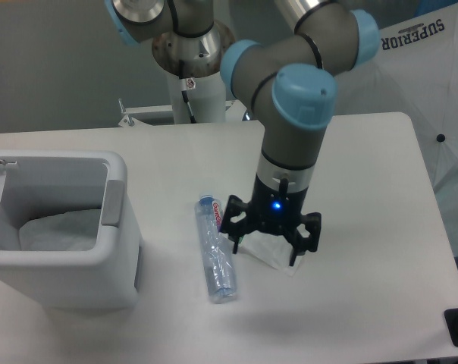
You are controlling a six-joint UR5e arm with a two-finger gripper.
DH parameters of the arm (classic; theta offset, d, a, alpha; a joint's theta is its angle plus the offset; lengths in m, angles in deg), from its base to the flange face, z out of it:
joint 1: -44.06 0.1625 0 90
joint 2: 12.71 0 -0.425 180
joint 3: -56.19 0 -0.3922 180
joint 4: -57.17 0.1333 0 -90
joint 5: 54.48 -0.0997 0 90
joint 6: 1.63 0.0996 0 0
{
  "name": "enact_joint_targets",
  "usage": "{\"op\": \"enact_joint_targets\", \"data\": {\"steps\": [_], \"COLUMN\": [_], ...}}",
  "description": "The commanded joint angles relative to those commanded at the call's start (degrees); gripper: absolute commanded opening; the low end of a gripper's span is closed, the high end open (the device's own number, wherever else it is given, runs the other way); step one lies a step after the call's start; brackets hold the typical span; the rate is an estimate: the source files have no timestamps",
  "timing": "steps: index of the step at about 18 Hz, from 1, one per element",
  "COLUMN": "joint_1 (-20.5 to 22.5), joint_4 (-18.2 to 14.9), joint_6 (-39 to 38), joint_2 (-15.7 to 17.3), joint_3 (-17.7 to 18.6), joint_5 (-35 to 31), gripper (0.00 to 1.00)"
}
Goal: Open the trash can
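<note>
— Trash can point(58, 250)?
— At the table's point(365, 159) left edge, lid up, white liner inside.
— Gripper point(268, 246)?
— Spread wide, empty, over a crumpled plastic bag point(278, 256), just right of the plastic bottle point(215, 254).

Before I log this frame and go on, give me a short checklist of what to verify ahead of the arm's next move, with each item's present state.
1. Trash can lid up, interior showing: ok.
2. Pincer open and holding nothing: ok.
3. Pincer well away from the trash can, over the plastic wrapper: ok.
4. Bottle lying flat on the table, beside the bin, untouched: ok.
5. Pincer touching the wrapper or hovering above it: cannot tell.
</note>
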Motion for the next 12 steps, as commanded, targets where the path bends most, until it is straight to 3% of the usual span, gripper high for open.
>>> {"op": "enact_joint_targets", "data": {"steps": [6, 12], "joint_1": [2.4, 2.9], "joint_4": [-0.1, 0.0], "joint_6": [16.5, 18.2], "joint_2": [-0.7, -0.7], "joint_3": [2.9, 4.0], "joint_5": [-5.4, -5.6], "gripper": [1.00, 1.00]}}
